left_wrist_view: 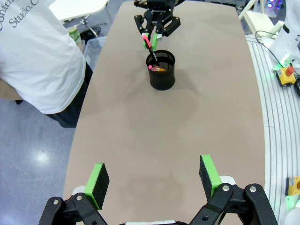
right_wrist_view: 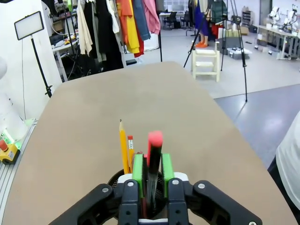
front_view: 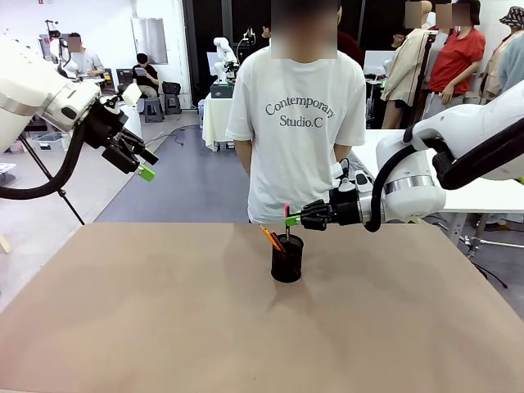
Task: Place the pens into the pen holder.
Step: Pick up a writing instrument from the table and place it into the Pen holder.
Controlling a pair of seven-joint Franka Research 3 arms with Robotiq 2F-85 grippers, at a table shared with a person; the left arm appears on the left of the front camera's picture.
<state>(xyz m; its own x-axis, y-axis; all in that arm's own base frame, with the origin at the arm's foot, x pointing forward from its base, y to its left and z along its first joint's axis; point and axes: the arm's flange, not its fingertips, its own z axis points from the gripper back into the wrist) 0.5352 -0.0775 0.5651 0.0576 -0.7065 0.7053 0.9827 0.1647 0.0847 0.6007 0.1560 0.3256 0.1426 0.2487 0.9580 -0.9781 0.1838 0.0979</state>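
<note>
Front view: the right gripper [front_view: 291, 220] reaches in from the right side of the table and hovers just above the pen holder [front_view: 286, 259], a black mesh cup standing near the middle of the far edge. Its green pads pinch the red-and-black marker [front_view: 286, 218] upright, tip down over the cup's mouth, which I'd judge is the pose for dropping it in. The yellow-orange pencil [front_view: 269, 237] leans out of the cup beside another slim reddish stick [front_view: 277, 242], so the other pens look already stowed. The left gripper [front_view: 141, 164] hangs high over the table's left part, jaws spread and empty, parked out of the way. A person [front_view: 296, 123] in a white T-shirt stands at the far edge, behind the cup.

Left wrist view: the left gripper's own fingers [left_wrist_view: 99, 178] stand wide apart with bare brown table [left_wrist_view: 140, 154] between them. Far ahead sits the holder, the other arm's gripper above it with the marker pointing into the rim.

Right wrist view: the pads are closed on the marker's dark barrel, its red end standing up between them; whether the grip is slackening I cannot tell. The pencil and a shorter orange stick rise from the cup below. The tabletop is plain matte brown, and beyond its far edge are a clothes rack [right_wrist_view: 117, 23], a stool and tripods.
</note>
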